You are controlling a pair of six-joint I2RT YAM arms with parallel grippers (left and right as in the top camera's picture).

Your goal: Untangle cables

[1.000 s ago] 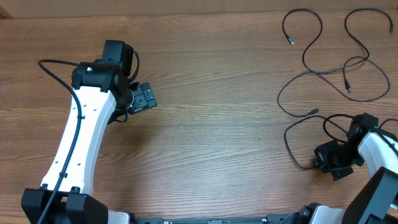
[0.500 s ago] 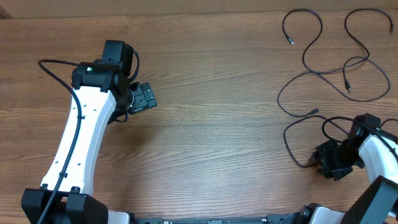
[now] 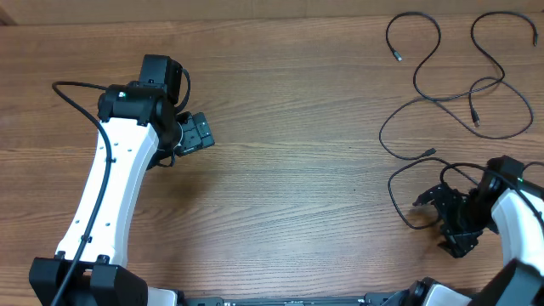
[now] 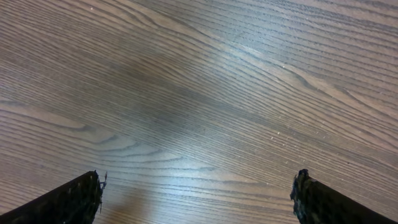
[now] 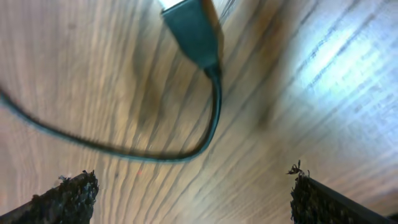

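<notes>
Several thin black cables lie as loose curvy strands at the table's right. Two looping ones (image 3: 422, 92) (image 3: 503, 68) cross at the far right corner. A third cable (image 3: 393, 192) curves down to my right gripper (image 3: 437, 223), which stands open just above the wood. In the right wrist view that cable's plug (image 5: 189, 28) and cord (image 5: 155, 155) rest on the table ahead of the open right gripper (image 5: 193, 200), untouched. My left gripper (image 3: 197, 133) hovers open over bare wood at the left, and the left wrist view shows nothing between the left gripper's (image 4: 198, 200) fingers.
The wooden table (image 3: 297, 178) stretches between the two arms. A thick black arm cable (image 3: 72, 93) loops off the left arm. Both arm bases sit at the near edge.
My right gripper has gone from shut to open, letting go of the cable end, which now lies on the table. The left arm has not moved.
</notes>
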